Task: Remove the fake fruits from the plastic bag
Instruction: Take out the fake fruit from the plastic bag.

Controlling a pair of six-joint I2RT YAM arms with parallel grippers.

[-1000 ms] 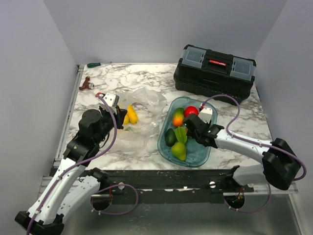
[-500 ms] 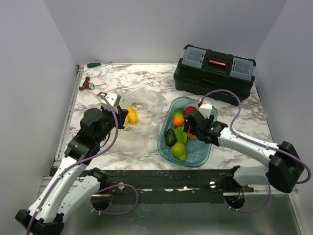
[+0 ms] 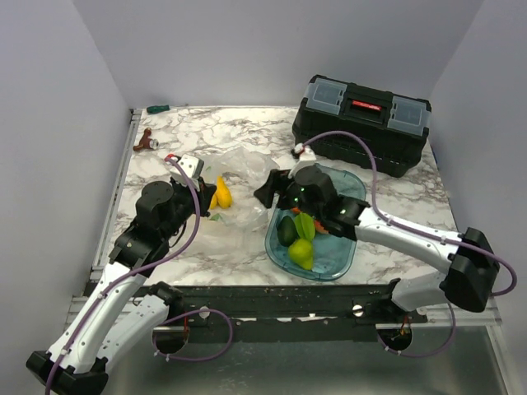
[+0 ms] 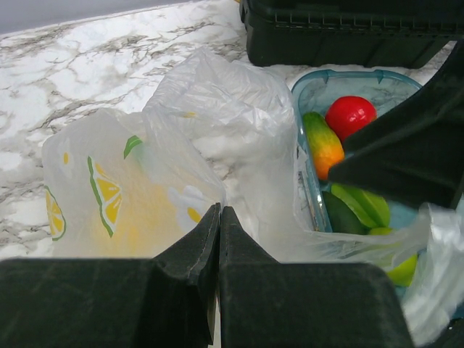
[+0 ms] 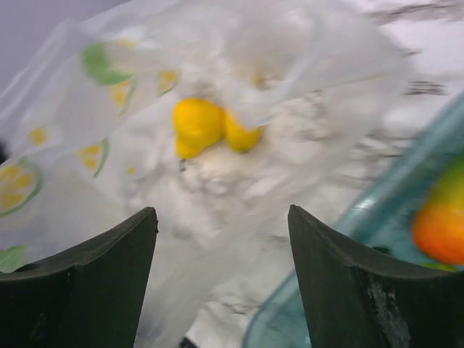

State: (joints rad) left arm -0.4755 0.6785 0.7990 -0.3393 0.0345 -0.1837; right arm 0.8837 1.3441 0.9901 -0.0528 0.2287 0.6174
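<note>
Now the right tool (image 3: 268, 191), wide open and empty, has swung from the tray (image 3: 339, 257) to the plastic bag (image 3: 245, 164) on the counter (image 3: 206, 132), yellow fruits (image 5: 206, 127) inside it; the left tool (image 4: 219, 214) stays pinched shut on its film.

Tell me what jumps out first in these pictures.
A blue-tinted tray of bright fake fruits sits at centre right. Left of it lies a crumpled lemon-print plastic bag with yellow fruits inside, the right pincer open, facing it. A black toolbox stands at the far right.
</note>
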